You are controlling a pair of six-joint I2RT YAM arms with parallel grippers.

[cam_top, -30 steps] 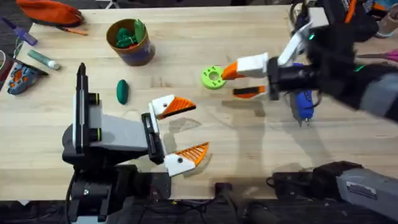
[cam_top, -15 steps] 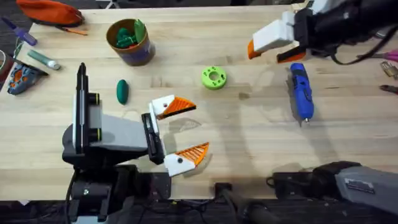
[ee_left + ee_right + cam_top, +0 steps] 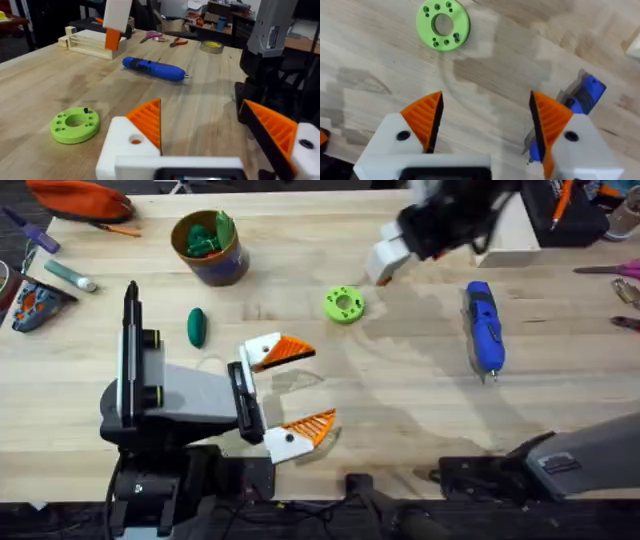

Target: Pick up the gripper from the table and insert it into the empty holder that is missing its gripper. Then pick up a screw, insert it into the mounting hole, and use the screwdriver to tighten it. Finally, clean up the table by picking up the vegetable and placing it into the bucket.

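Table (image 3: 420, 400) wooden, holds all items. Left gripper (image 3: 295, 385) raised over near-left area, jaws spread, empty. Right gripper (image 3: 485, 125) raised over far middle, jaws wide apart, nothing between them. Bucket (image 3: 208, 248) far left, green items inside. Screwdriver (image 3: 484, 328) flat at right. Lime-green disc (image 3: 343, 304) mid-table. Vegetable (image 3: 197, 326) on table near bucket, outside it.

On the table: 1 bright blue pen-shaped electric screwdriver (image 3: 484, 329), 1 round lime-green plastic disc (image 3: 343, 304), 1 dark green oval toy vegetable (image 3: 196, 326), 1 round tan-gold bucket (image 3: 209, 248).
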